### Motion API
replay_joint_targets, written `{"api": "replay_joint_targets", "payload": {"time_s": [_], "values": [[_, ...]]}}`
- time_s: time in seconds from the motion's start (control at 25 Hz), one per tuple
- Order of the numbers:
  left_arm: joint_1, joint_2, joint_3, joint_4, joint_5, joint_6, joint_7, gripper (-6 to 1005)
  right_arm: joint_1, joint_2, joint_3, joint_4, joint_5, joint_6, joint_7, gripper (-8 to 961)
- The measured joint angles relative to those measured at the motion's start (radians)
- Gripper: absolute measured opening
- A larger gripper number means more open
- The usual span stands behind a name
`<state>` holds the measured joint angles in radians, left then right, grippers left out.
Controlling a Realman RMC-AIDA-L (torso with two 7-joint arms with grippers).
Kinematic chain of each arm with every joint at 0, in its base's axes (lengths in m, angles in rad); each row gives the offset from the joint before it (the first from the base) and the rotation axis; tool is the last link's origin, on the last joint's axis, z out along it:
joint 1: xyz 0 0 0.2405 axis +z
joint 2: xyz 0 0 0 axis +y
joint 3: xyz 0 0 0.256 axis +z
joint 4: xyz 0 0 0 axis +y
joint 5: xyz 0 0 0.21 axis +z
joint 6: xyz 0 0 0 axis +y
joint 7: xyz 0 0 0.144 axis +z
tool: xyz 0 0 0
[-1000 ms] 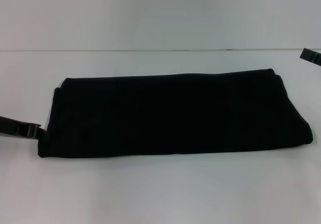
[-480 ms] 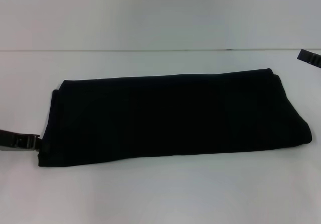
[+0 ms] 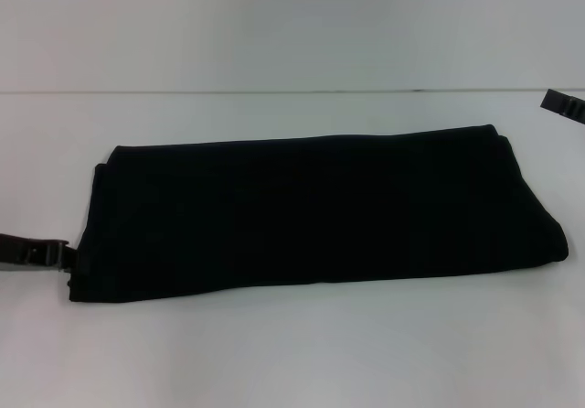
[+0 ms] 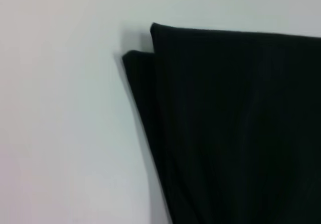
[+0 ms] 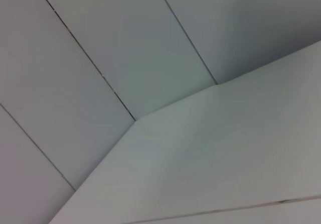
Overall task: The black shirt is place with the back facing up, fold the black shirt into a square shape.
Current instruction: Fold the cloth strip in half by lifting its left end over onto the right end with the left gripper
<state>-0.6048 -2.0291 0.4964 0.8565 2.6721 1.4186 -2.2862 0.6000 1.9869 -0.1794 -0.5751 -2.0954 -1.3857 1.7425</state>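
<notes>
On the white table, the black shirt lies folded into a long band.
Left gripper sits just beside its near left corner, grip state unclear; the left wrist view alone shows stacked layers at an end; the right gripper hangs far right, perhaps idle, its camera showing only wall panels and the table.

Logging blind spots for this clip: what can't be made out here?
- Left claw, head view: at the black shirt's near-left corner; whether it grips is hidden by black fabric.
- Right claw, head view: cut off by the frame edge.
- Right wrist view: only table and wall.
</notes>
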Motion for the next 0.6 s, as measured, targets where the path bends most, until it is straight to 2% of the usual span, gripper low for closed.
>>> {"api": "replay_joint_targets", "payload": {"time_s": [0.2, 0.4, 0.6], "values": [[0.002, 0.008, -0.055, 0.010, 0.010, -0.016, 0.006, 32, 0.000, -0.001, 0.000, -0.003, 0.000, -0.009, 0.000, 729], [0.025, 0.016, -0.085, 0.087, 0.028, -0.021, -0.006, 249, 0.002, -0.006, 0.003, -0.005, 0.000, -0.014, 0.000, 730], [0.038, 0.019, -0.108, 0.161, 0.001, 0.050, -0.022, 445, 0.010, -0.014, 0.001, -0.006, 0.000, -0.015, -0.001, 730]]}}
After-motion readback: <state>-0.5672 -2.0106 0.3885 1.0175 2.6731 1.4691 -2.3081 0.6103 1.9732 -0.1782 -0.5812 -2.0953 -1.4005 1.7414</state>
